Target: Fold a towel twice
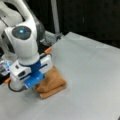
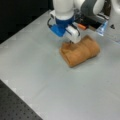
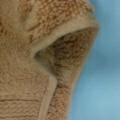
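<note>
Front views: towel lies bundled, already layered, on table; gripper down at its edge, fingers open. Wrist view: towel fills most of frame, hem curled; flattening advisable.

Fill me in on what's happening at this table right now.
A Franka arm is working on an orange-brown towel that lies on the grey table. The towel is already bunched into a compact, layered bundle rather than lying flat. In both front views the tool is down at one edge of that bundle, right against the cloth; its fingertips are hidden by the hand and the towel. The wrist view is mostly filled with terry cloth, a hemmed edge curling over, with bare table beside it.
</note>
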You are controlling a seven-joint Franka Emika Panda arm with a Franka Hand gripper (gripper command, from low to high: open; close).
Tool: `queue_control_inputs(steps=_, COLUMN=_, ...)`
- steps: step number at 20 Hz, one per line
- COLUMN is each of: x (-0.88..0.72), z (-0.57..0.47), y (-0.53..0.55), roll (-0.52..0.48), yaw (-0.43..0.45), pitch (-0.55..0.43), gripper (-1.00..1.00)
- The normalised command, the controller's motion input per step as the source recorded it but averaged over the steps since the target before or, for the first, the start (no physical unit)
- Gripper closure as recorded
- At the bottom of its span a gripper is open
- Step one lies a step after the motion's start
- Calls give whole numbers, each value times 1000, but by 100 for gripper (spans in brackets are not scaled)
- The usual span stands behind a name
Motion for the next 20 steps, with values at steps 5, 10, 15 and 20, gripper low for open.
queue_control_inputs(steps=5, x=248, z=283, y=495, roll=65, yaw=-99, pitch=61, gripper=-100)
queue_control_inputs(steps=10, x=310, z=242, y=509, roll=238, yaw=-126, pitch=-40, gripper=-100)
queue_control_inputs(steps=15, x=298, z=144, y=389, roll=216, yaw=11, pitch=-187, gripper=-100)
queue_control_inputs(steps=20, x=317, z=158, y=367, roll=-30, yaw=98, pitch=12, gripper=-100)
